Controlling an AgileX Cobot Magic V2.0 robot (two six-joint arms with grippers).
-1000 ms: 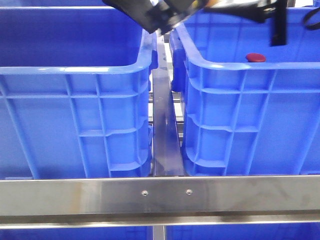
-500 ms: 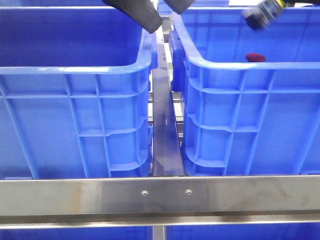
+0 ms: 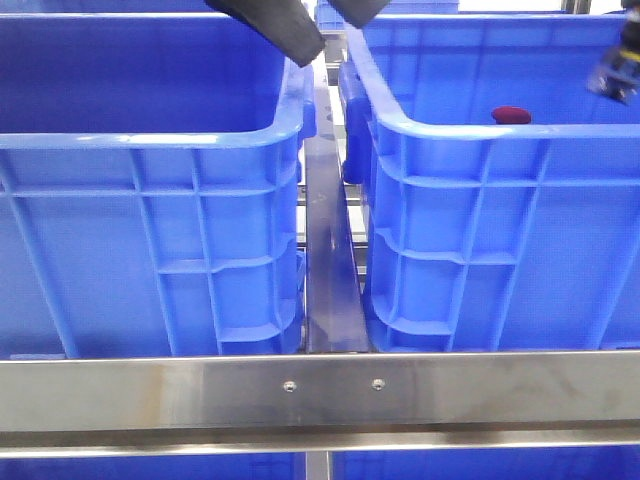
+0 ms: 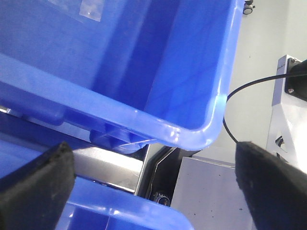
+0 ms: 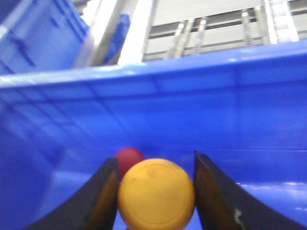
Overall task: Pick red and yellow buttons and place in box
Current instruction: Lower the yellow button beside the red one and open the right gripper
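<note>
A: Starting at the left of the front view, what sits there?

B: A big blue crate [image 3: 150, 190], its ribbed wall facing the camera. Above its inner corner hang the two dark fingertips of the left gripper [image 3: 320, 22], one over the rim and one over the gap.

A: How is that claw set?

B: Spread wide. In the left wrist view its two black pads [image 4: 36, 187] stand far apart at the two sides of the left gripper [image 4: 153, 189], with nothing between them except a crate rim and a steel bar below. It carries nothing.

A: And in the middle?

B: A steel rail [image 3: 328, 260] runs away from the camera between the crates, and a steel crossbar [image 3: 320, 392] spans the foreground.

A: Then the right side?

B: The box [image 3: 500, 220], another blue crate. The red button [image 3: 511, 115] lies inside it, just past the near rim. A blurred bit of the right arm shows at the far right edge, above the box.

A: Where is the yellow one?

B: In the right wrist view, the right gripper [image 5: 156, 191] has its fingers closed against the two sides of the yellow button [image 5: 156, 194], pinching it. The red button [image 5: 128, 159] shows just behind it, on the floor of the box [image 5: 192, 124], whose blue wall fills the background.
</note>
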